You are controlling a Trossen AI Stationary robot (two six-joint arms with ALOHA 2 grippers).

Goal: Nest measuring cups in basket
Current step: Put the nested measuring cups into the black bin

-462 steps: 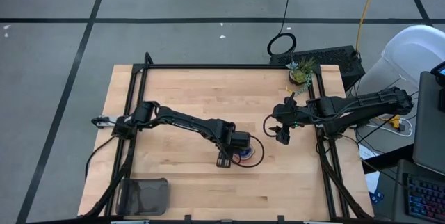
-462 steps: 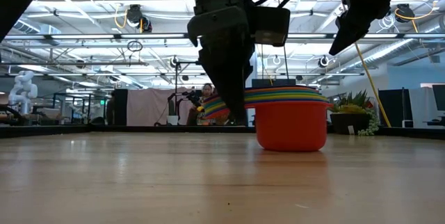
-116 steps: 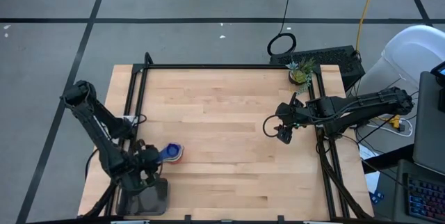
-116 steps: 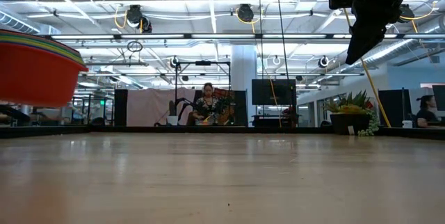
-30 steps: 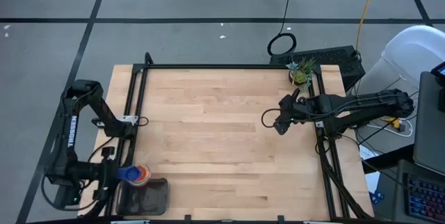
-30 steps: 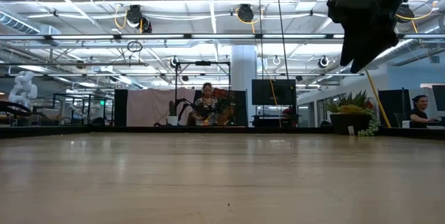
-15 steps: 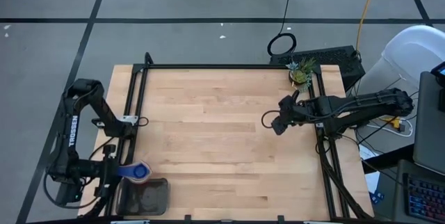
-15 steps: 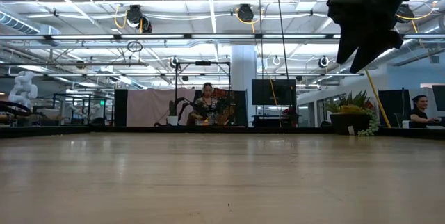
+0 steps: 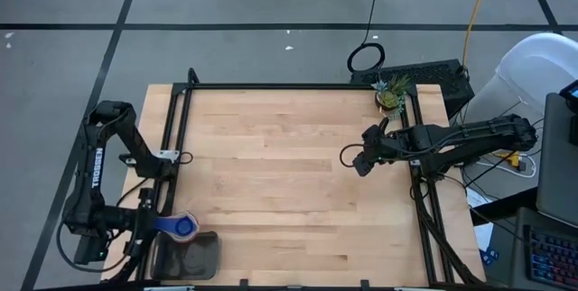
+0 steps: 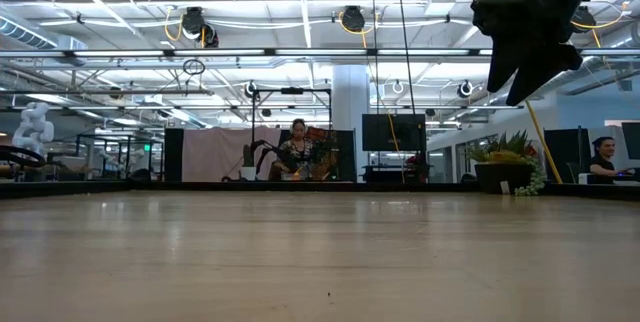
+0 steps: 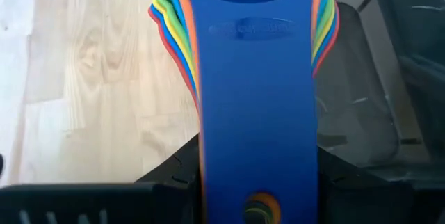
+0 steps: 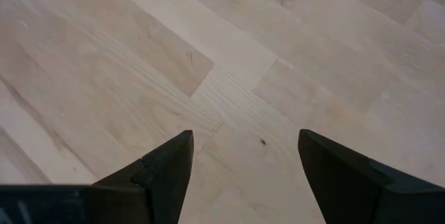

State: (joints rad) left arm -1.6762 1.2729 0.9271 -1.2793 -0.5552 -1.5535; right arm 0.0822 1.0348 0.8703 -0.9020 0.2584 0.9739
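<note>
Grey floor (image 9: 72, 74) with dark tape lines, bright ceiling lights (image 10: 300, 7), potted plant (image 10: 508, 162)

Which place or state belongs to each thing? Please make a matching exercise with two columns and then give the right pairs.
Things:
1. stacked measuring cups
2. basket
3. right gripper
4. potted plant

Places or states:
A. open, above bare table wood
B. table's far right corner
C. held by their handles in the left gripper, beside the basket's rim
D. table's near left corner

Pairs: 1-C, 2-D, 3-A, 4-B
</note>
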